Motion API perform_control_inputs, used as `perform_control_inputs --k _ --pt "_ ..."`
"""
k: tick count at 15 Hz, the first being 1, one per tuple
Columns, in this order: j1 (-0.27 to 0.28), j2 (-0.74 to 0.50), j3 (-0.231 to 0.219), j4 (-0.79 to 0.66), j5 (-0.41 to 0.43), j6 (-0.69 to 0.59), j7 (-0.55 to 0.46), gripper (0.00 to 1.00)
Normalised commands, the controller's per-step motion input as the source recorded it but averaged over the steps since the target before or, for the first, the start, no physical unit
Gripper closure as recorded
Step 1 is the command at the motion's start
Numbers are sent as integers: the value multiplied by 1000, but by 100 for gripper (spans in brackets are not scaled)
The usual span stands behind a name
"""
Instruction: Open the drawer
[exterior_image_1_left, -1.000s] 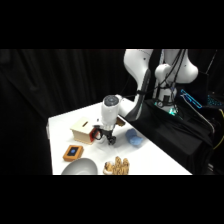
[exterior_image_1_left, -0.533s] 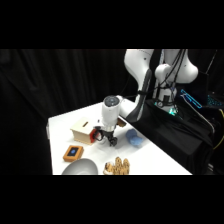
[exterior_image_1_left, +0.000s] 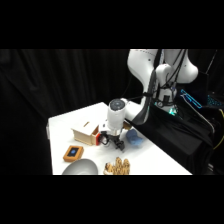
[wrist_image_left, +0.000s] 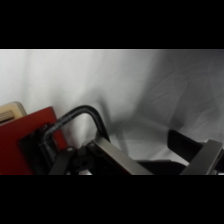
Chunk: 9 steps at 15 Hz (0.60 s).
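On the white table (exterior_image_1_left: 150, 157), near its left middle, sits a pale wooden box (exterior_image_1_left: 84, 132), and the drawer (exterior_image_1_left: 96, 135) is set in the box's right end, its red front facing the arm. From the side the drawer's front looks roughly level with the box; whether it is slid out at all, or what lies inside it, cannot be made out. The gripper (exterior_image_1_left: 111, 141) hangs low just in front of that red face, below the arm's white wrist.

Up close in the wrist view, the red front (wrist_image_left: 27, 137) fills the lower left, with the box's pale edge showing above it. The dark loop handle (wrist_image_left: 75, 120) arches out from it over the table. One metal finger (wrist_image_left: 117, 157) lies right under the loop, close against it; the other finger (wrist_image_left: 207, 155) stands well apart at the right, so the jaws are spread with nothing pinched between them.

Around the box lie a flat wooden tile (exterior_image_1_left: 73, 152) with a blue centre, a grey bowl (exterior_image_1_left: 80, 168) at the near edge, a cluster of small tan pieces (exterior_image_1_left: 118, 166), and a blue object (exterior_image_1_left: 133, 138) behind the gripper.
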Motion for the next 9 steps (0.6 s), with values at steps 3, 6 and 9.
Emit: perform_control_inputs --k 3,6,9 --pt "217 -167 39 -294 109 100 25 0" --pt "236 -223 21 -304 80 57 81 0" --pt "194 -263 27 -275 83 1 94 0"
